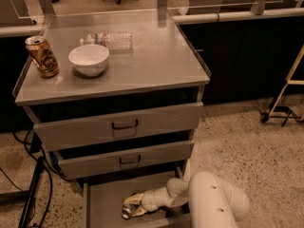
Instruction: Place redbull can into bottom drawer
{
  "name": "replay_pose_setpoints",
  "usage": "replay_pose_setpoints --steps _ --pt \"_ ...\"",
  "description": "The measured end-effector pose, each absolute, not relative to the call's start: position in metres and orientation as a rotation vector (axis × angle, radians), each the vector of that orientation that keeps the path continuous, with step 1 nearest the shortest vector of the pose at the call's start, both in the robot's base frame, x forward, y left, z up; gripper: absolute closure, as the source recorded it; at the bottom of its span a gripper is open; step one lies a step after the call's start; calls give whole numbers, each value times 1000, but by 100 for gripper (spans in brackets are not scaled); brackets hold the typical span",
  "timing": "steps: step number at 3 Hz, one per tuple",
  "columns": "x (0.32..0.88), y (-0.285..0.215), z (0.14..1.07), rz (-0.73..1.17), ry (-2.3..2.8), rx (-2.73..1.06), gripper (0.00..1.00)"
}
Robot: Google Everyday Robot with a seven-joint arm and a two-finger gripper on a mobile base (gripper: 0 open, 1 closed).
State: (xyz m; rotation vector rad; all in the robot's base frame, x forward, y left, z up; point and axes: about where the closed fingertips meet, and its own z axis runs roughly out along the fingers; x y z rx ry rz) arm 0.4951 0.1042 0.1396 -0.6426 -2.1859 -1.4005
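Observation:
The bottom drawer (102, 201) is pulled out at the foot of the grey cabinet. My white arm reaches down into it from the right. My gripper (134, 205) is low inside the drawer, opening around the redbull can (127, 211). The can lies tilted with its shiny silver top pointing to the front left, close above the drawer floor. Whether it touches the floor I cannot tell. My arm hides the drawer's right part.
The two upper drawers (124, 126) with dark handles stand slightly open. On the cabinet top sit a gold-brown can (42, 56), a white bowl (89, 59) and a clear plastic bottle (108, 39). Black cables (33, 194) run down the left side; a trolley base (280, 113) stands at right.

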Motion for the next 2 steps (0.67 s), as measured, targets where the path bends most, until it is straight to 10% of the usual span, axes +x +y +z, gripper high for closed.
replay_pose_setpoints --steps 2 --pt "495 104 140 -1400 -2186 -643 0"
